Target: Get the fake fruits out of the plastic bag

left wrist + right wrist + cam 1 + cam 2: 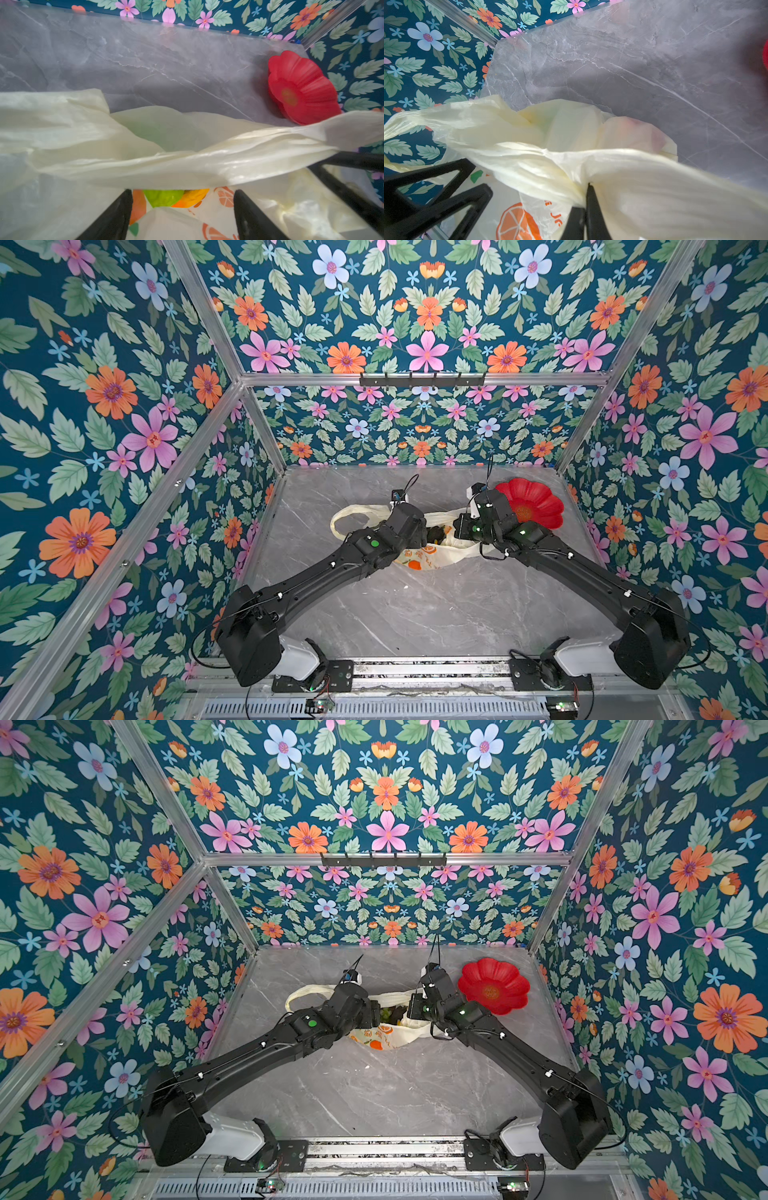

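The fake fruits (164, 197) are seen inside the plastic bag (187, 166), a green one and an orange-yellow one lying just ahead of the left gripper (182, 194), whose fingers are spread at the bag's mouth with nothing held. A taut band of bag is stretched across in front of the fingertips, partly covering the fruits. The bunched rim is pinched by the right gripper (588, 187), opposite. The reach for the bag's rim is judged to be in hand; next, the fingers must be closed on the rim and the mouth pulled open.
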